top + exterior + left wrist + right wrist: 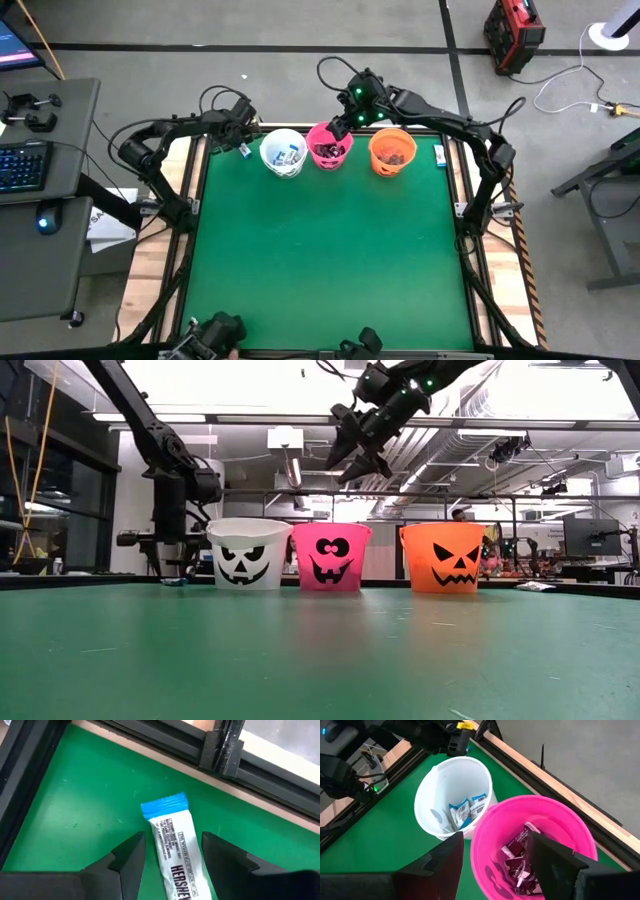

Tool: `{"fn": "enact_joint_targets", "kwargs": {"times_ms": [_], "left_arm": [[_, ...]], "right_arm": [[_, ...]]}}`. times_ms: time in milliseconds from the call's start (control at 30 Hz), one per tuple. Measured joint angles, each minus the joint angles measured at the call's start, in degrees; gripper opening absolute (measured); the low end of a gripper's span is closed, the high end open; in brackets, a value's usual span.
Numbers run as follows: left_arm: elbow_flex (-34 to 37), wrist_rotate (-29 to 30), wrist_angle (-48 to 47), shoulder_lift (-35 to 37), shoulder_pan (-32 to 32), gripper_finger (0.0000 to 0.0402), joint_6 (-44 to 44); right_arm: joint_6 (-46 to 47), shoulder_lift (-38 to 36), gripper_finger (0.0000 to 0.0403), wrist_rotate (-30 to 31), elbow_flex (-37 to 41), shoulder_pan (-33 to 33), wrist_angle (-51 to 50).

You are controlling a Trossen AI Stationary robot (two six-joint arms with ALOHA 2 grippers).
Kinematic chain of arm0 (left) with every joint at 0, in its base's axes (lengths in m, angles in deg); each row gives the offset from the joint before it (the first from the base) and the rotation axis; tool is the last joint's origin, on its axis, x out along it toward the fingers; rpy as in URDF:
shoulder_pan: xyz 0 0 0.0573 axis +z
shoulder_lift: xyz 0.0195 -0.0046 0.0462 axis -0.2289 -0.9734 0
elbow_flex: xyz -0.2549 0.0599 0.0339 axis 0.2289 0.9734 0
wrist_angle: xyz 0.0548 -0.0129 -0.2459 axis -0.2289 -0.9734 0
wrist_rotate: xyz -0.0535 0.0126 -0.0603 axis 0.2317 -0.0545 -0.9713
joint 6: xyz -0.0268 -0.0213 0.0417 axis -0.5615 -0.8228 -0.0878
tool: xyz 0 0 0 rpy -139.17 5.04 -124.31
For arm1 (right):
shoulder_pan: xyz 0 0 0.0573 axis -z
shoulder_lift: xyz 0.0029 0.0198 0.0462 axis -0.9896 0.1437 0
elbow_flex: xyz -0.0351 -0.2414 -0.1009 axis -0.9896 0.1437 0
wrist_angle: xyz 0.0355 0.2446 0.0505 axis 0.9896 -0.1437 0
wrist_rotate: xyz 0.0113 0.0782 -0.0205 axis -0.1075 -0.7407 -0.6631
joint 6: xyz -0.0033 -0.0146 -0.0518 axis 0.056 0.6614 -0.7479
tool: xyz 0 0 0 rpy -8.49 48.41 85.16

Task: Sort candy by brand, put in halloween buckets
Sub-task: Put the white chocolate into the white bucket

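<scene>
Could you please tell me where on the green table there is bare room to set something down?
The wide green mat in front of the three buckets is bare right to the near edge. The far edge is crowded: the white bucket, pink bucket and orange bucket stand in a row, a candy bar lies by the left pincer, and the right pincer hangs above the pink bucket.

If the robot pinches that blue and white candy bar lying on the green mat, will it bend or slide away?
The candy bar looks small and flat, so it is probably light. Its glossy wrapper may slip on the smooth green mat if nudged. The crimped blue end looks floppy, while the middle likely stays stiff. The left end effector straddles it, open.
</scene>
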Motion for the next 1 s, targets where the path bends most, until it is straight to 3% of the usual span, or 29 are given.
{"fn": "enact_joint_targets", "kwargs": {"times_ms": [433, 567, 733, 1000], "left_arm": [[-0.15, 7.07, -0.03, -5.21, -6.77, 0.0182, -2.66], [0.04, 6.12, 0.2, -3.8, -7.69, 0.0135, 2.11], [0.26, 6.17, -0.37, 2.66, -7.89, 0.0017, 9.79], [0.17, 12.61, 2.37, 20.7, -5.59, 0.0003, 15.19]], "right_arm": [[-1.31, 0.02, 0.0211, 1.54, 0.0, -2.74, -0.06], [-1.4, 0.02, 0.0211, 1.57, 0.0, -2.89, -0.4], [-1.48, 0.02, 0.0211, 1.56, 0.0, -2.87, -0.42], [-0.85, -3.0, 0.0211, -0.04, 0.0, -2.67, 3.69]]}}
